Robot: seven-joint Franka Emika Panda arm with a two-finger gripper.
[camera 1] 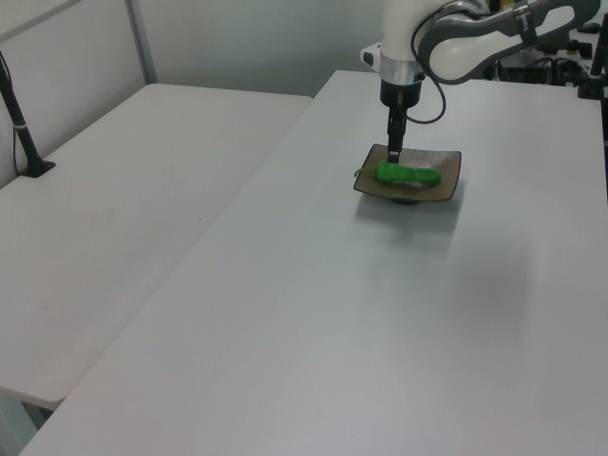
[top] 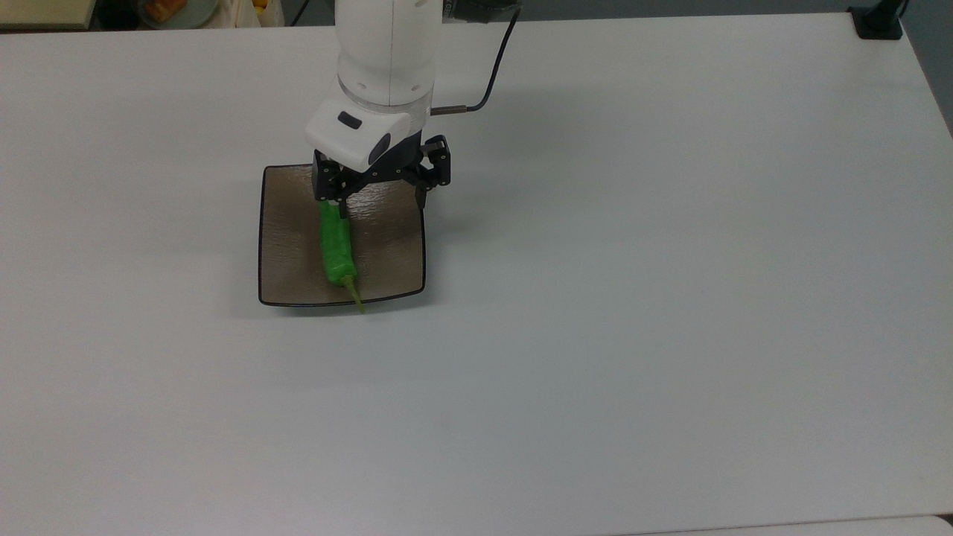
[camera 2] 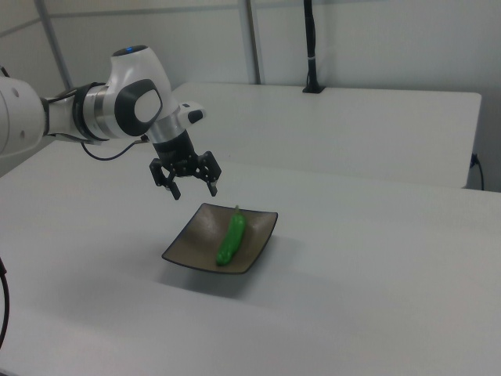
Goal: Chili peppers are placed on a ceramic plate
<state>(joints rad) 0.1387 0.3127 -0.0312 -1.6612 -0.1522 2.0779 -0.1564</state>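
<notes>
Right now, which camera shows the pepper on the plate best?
The right view: the pepper lies whole on the plate, clear of the open gripper. In the top view the gripper covers its far end. In the left view it looks small.

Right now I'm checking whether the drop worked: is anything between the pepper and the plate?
Nothing visible. The pepper lies on the plate, its stem tip reaching over one rim. The open gripper hangs above the plate, clear of the pepper.
</notes>
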